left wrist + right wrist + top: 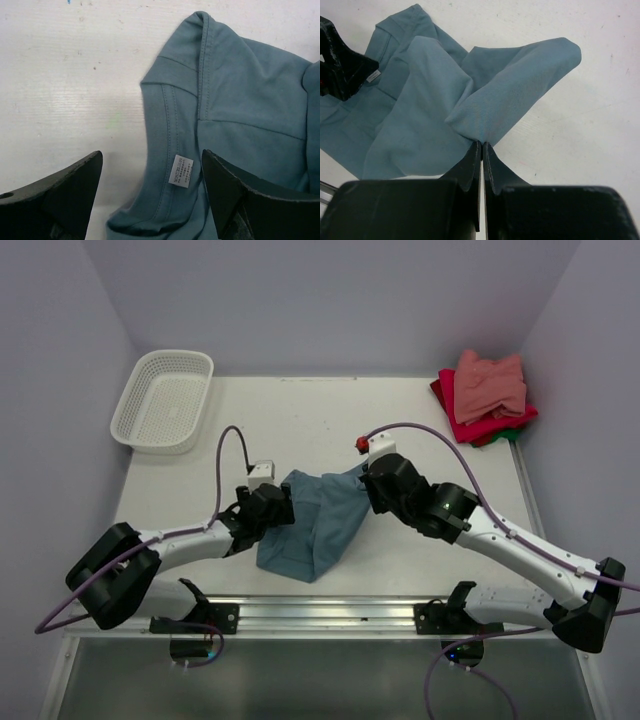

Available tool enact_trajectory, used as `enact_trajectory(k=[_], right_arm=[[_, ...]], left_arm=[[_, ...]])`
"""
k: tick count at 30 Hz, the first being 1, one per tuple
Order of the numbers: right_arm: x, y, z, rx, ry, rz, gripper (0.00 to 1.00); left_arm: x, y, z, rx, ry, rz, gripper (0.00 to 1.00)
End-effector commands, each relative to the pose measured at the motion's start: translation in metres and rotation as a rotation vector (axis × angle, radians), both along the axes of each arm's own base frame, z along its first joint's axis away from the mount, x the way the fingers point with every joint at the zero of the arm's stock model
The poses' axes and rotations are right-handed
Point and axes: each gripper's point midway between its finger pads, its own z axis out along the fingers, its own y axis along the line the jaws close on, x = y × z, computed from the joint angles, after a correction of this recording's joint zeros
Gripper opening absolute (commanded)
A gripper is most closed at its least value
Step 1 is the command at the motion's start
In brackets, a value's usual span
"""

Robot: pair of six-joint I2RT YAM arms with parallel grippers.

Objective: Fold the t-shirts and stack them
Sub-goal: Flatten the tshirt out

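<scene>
The dusty teal-blue t-shirt [315, 525] lies crumpled in the middle of the table between both arms. My left gripper [284, 504] is at its left edge, open. In the left wrist view the jaws stand wide on either side of the shirt's collar [170, 150] and its white label [181, 171], with the left gripper [152, 162] low over the cloth. My right gripper [371, 483] is shut on a pinched fold of the teal shirt [510, 85] at its right corner, and the right gripper [482, 144] lifts that fold off the table. Folded t-shirts are stacked at the back right: salmon-pink [488, 385] over red [456, 420] and green [511, 435].
A white plastic mesh basket [163, 400] stands at the back left corner. Purple cables loop over the table from both wrists. The metal rail [320, 615] holding the arm bases runs along the near edge. Walls close in the table on three sides.
</scene>
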Motion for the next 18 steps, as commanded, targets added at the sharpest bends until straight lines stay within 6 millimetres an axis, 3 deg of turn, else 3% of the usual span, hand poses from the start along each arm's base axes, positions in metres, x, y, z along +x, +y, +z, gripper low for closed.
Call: enact_trajectory(k=[1,6,12,14,18], right_arm=[[0.004,-0.001,0.012,0.045,-0.044,-0.029,0.0],[0.003,0.001,0.009,0.057,-0.038,-0.023,0.0],[0.003,0.002,0.009,0.065,-0.042,-0.021,0.0],[0.003,0.002,0.009,0.065,-0.045,-0.02,0.0],[0.003,0.0,0.007,0.059,-0.049,-0.024,0.0]], left_arm=[[0.015,-0.019,0.009,-0.035,-0.028,-0.049,0.82],[0.014,-0.018,-0.007,0.02,0.032,-0.047,0.69],[0.018,-0.013,-0.012,0.077,0.054,-0.029,0.25],[0.02,-0.013,-0.013,0.087,0.059,-0.023,0.01],[0.018,-0.01,-0.018,0.113,0.08,-0.014,0.0]])
